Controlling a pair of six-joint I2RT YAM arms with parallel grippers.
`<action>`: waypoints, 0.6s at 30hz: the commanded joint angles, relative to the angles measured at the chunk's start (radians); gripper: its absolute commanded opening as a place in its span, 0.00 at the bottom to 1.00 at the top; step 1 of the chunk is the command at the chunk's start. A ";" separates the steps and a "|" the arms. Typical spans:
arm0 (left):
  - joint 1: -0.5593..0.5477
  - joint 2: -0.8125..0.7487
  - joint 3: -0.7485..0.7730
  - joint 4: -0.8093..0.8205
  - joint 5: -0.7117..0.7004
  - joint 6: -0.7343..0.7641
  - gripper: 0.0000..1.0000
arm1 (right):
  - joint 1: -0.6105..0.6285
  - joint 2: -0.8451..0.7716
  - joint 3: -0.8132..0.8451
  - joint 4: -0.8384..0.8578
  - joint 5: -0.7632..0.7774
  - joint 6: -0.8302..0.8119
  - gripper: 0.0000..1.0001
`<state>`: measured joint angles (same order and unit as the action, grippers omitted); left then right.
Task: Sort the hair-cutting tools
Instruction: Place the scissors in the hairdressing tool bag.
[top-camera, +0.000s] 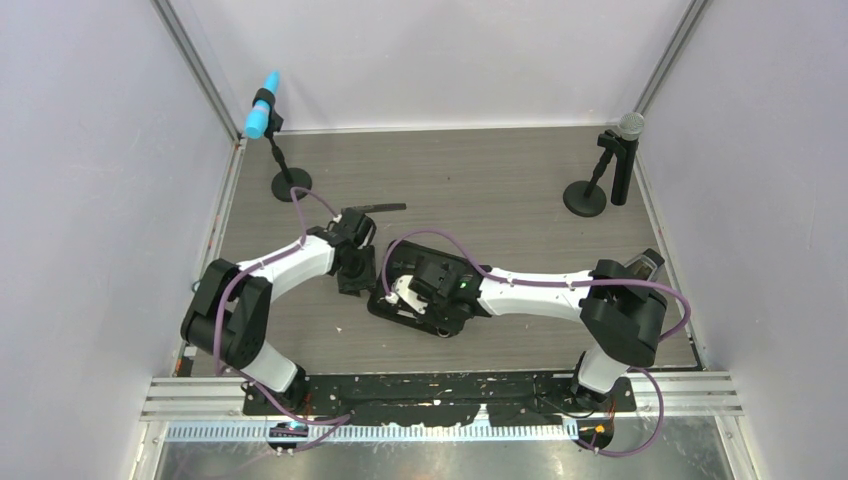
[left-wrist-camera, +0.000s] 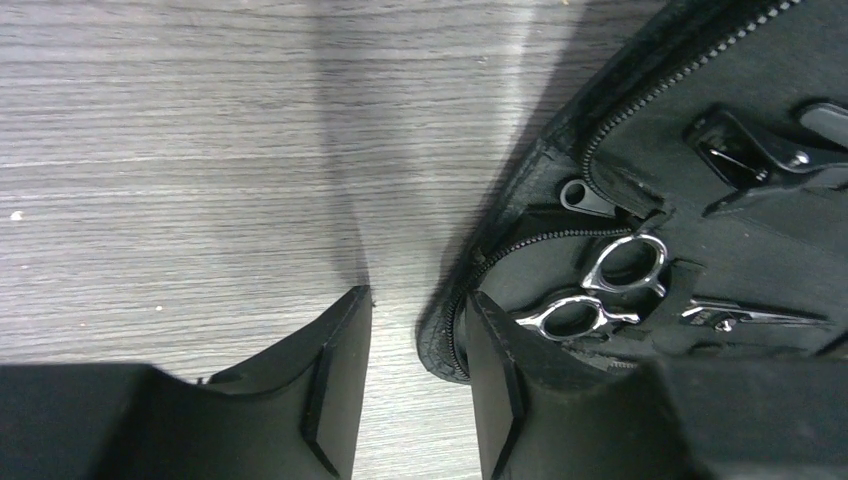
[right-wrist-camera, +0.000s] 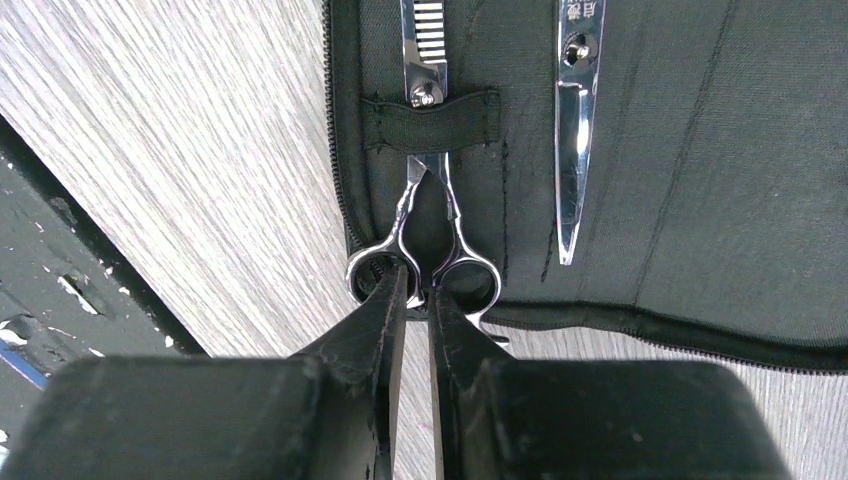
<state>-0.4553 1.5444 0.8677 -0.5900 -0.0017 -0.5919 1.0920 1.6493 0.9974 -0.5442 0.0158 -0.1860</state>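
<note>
**Case (top-camera: 428, 250) on the desk (top-camera: 500, 165), comb (top-camera: 375, 209) behind**

The case lies open at mid-desk, with the comb behind it toward the left. In one half the strapped scissors (right-wrist-camera: 425, 215) lie beside the second scissors (right-wrist-camera: 577, 150). A clip (left-wrist-camera: 755, 150) sits on the other half. The left microphone (top-camera: 291, 184) and right microphone (top-camera: 585, 198) stand near the rear corners

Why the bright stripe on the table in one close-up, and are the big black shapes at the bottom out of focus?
Left wrist view: a pale band of glare crosses the wood table, a darker shadow band beside it; the left fingers, close to the lens, look soft. Right wrist view: the scissors gleam sharply, the right fingers blur. Top view: even light, little glare.
</note>
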 joint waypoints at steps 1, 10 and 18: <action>0.009 -0.046 -0.002 0.048 0.093 0.008 0.44 | 0.009 -0.015 0.039 -0.036 0.022 -0.005 0.18; 0.009 -0.015 -0.038 0.048 0.116 -0.011 0.37 | 0.021 0.000 0.056 -0.040 0.034 0.000 0.17; 0.009 0.035 -0.003 0.004 0.049 0.002 0.17 | 0.022 0.000 0.025 -0.055 0.063 -0.001 0.15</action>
<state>-0.4511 1.5497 0.8436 -0.5663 0.0944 -0.6003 1.1091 1.6497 1.0138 -0.5781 0.0460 -0.1852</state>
